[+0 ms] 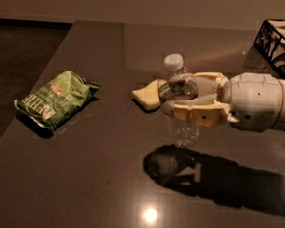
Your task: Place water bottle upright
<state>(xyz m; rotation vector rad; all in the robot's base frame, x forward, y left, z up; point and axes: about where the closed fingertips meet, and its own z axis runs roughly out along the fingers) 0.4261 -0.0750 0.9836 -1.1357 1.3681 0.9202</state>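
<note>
The water bottle [182, 87] is a small clear ribbed bottle with a white cap [173, 61]. It stands nearly upright, cap up, near the middle of the dark table [99, 181]. My gripper [175, 96] comes in from the right and is shut around the bottle's middle. Its cream fingers [196, 112] hide the label area. The bottle's clear lower part [184, 133] hangs below the fingers, close to the table; I cannot tell whether it touches.
A green chip bag [56, 98] lies at the left. A yellow sponge [147, 96] lies just behind and left of the bottle. A black wire basket [281, 44] stands at the far right corner. The table's left edge runs diagonally past the bag.
</note>
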